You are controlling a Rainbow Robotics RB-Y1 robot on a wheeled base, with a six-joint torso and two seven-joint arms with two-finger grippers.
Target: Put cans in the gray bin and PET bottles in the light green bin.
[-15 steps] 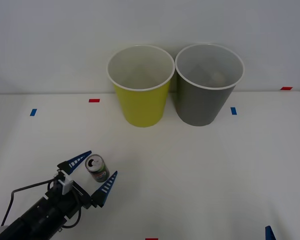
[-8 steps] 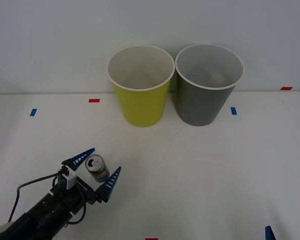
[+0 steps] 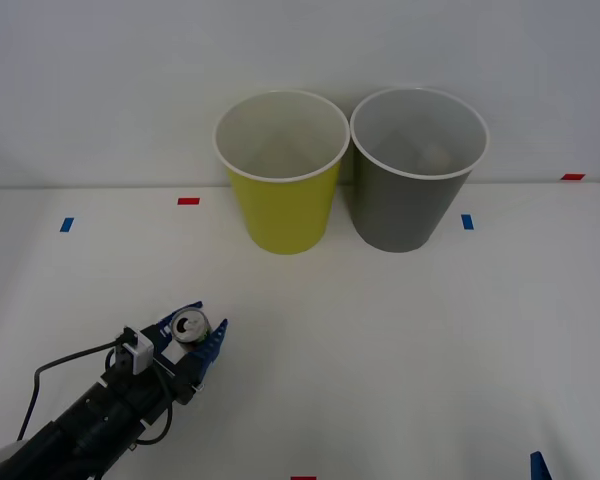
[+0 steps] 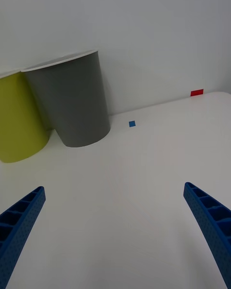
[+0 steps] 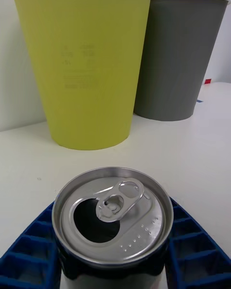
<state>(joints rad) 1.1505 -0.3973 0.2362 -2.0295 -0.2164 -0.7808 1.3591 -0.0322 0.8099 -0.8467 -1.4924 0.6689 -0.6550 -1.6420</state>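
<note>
A small dark can (image 3: pixel 191 328) with a silver pull-tab top (image 5: pixel 113 214) stands upright on the white table near the front left. My left gripper (image 3: pixel 192 338) is shut on the can, its blue fingers (image 5: pixel 192 243) pressed against both sides. Well beyond it at the back stand the light green bin (image 3: pixel 281 170) and, to its right, the gray bin (image 3: pixel 416 167), side by side and nearly touching. Both also appear in the left wrist view, light green bin (image 5: pixel 84 62) and gray bin (image 5: pixel 180 58). My right gripper (image 4: pixel 115 231) is open over bare table at the front right, its fingertip (image 3: pixel 538 465) at the edge.
Small blue (image 3: pixel 66 224) and red (image 3: pixel 188 201) tape marks dot the white table (image 3: pixel 400 340). A plain wall rises right behind the bins. Open table lies between the can and the bins.
My left gripper's fingers have closed from wide open onto the can. The arm edged slightly forward. The bins and right arm have not moved.
</note>
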